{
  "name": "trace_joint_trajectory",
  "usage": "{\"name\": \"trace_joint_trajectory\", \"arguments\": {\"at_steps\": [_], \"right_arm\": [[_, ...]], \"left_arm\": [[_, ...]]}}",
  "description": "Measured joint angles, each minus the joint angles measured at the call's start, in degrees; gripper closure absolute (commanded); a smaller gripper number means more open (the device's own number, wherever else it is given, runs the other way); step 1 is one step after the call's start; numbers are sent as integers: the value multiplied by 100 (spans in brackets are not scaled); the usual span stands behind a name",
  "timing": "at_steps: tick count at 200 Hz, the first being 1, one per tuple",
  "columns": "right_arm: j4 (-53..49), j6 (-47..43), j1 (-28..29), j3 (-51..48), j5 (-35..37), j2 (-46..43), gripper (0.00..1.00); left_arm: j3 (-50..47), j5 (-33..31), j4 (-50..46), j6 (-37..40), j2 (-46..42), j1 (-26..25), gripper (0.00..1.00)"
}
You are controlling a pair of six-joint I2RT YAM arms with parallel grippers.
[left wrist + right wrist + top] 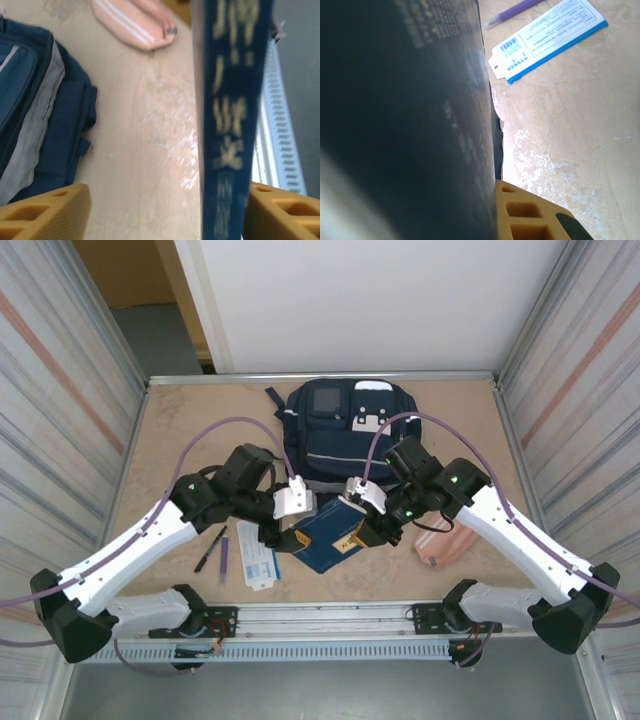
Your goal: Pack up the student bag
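The right gripper (366, 528) was clamped on a navy book (328, 540), likely steadying it for a handover. The left gripper (160, 212) stood wide around its spine, which sat close against 1 finger. The student bag (335, 430) lay flat just beyond on the bench (190, 430), with no opening visible. A pink pouch (440, 545) crowded the right side.

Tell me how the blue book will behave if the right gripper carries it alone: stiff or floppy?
Likely stiff: the blue book looks flat, with no sag, in the pinch of the right gripper. Its slim spine with gold lettering suggests modest weight. Pinched at one edge only, it may pivot or fan open.
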Motion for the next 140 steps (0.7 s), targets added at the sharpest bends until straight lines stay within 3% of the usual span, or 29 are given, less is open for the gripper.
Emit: {"name": "trace_joint_trajectory", "arguments": {"at_steps": [31, 36, 56, 62, 65, 101, 123, 140], "right_arm": [[9, -48, 37, 111, 50, 4, 100], [2, -72, 37, 133, 66, 11, 95], [13, -50, 20, 175, 131, 2, 40], [96, 4, -7, 175, 197, -15, 8], [151, 61, -20, 175, 249, -28, 0], [1499, 994, -645, -455, 1414, -986, 1], [2577, 1967, -1172, -1246, 2245, -2223, 1], [3171, 2592, -1394, -1714, 2487, -2977, 1]], "left_arm": [[-9, 435, 90, 46, 17, -229, 94], [-13, 505, 94, 0, 17, -236, 100], [-11, 669, 101, -74, 59, -168, 100], [-9, 739, 96, -114, 87, -153, 100], [-7, 782, 87, -133, 103, -136, 100], [-44, 1040, 557, -1060, 87, 385, 100], [-387, 1193, 1543, -2308, -162, 1154, 100], [-656, 1161, 2288, -3401, -256, 1648, 100]]}}
